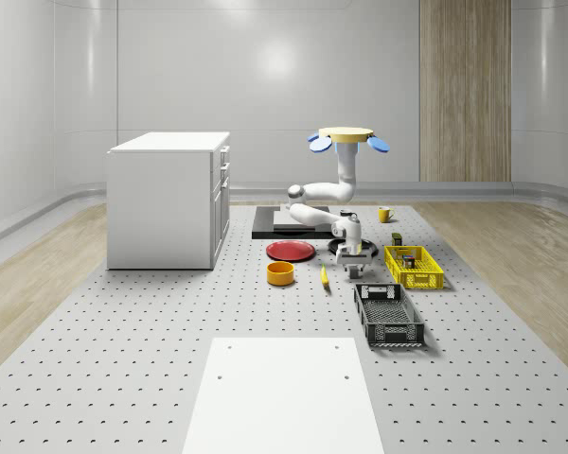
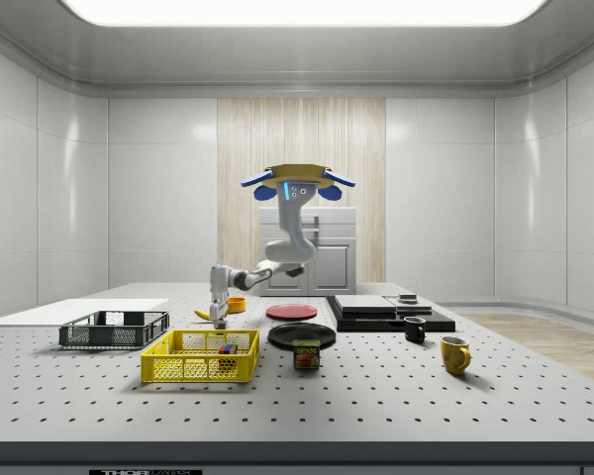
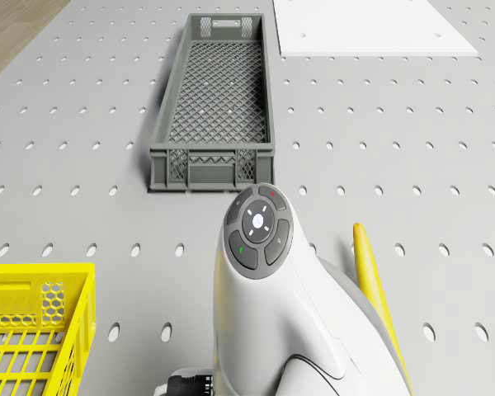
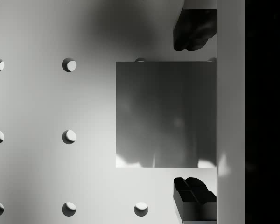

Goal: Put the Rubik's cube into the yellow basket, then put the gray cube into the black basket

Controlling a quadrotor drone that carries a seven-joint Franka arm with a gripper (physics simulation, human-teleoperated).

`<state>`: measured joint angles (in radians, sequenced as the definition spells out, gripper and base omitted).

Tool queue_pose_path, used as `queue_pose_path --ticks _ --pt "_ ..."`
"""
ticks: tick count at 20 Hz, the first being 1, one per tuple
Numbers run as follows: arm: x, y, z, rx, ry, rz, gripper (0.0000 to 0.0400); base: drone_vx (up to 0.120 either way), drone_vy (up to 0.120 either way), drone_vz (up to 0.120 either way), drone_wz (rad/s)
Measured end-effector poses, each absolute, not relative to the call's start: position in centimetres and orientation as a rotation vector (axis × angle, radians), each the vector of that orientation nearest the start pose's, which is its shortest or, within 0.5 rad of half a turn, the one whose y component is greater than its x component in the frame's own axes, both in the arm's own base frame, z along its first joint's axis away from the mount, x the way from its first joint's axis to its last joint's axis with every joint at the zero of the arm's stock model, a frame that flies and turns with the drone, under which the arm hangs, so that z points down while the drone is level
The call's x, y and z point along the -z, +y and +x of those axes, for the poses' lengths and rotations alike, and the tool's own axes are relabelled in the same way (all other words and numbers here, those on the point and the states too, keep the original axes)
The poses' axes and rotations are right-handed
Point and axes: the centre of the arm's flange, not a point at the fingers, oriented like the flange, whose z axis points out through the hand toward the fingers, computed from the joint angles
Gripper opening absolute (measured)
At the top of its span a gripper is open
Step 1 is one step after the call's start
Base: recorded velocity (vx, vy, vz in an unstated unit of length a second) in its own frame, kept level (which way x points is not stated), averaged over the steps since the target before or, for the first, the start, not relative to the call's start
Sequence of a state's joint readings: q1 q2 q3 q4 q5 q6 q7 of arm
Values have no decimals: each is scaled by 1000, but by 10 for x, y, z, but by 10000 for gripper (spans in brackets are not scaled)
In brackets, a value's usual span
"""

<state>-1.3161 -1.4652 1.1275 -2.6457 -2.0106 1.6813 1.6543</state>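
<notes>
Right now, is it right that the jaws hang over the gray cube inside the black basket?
Not quite: the gray cube lies on the table, outside the black basket, as the wrist view shows. The jaws do hang over it; the drone hovers.

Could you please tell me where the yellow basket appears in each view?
Whole-scene view: yellow basket right of the arm, behind the black basket.
Side view: front left, right of the black basket.
Drone view: beside the arm.
Shared landmark: black basket.
</notes>
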Motion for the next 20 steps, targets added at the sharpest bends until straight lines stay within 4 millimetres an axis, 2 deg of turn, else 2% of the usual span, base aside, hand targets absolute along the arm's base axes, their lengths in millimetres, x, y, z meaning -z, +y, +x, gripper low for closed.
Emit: queue_pose_path --ticks 9,20 --pt "-588 12 341 -786 -2 1 400 0 0 0 0" --pt "-598 12 339 -786 -2 1 400 0 0 0 0"
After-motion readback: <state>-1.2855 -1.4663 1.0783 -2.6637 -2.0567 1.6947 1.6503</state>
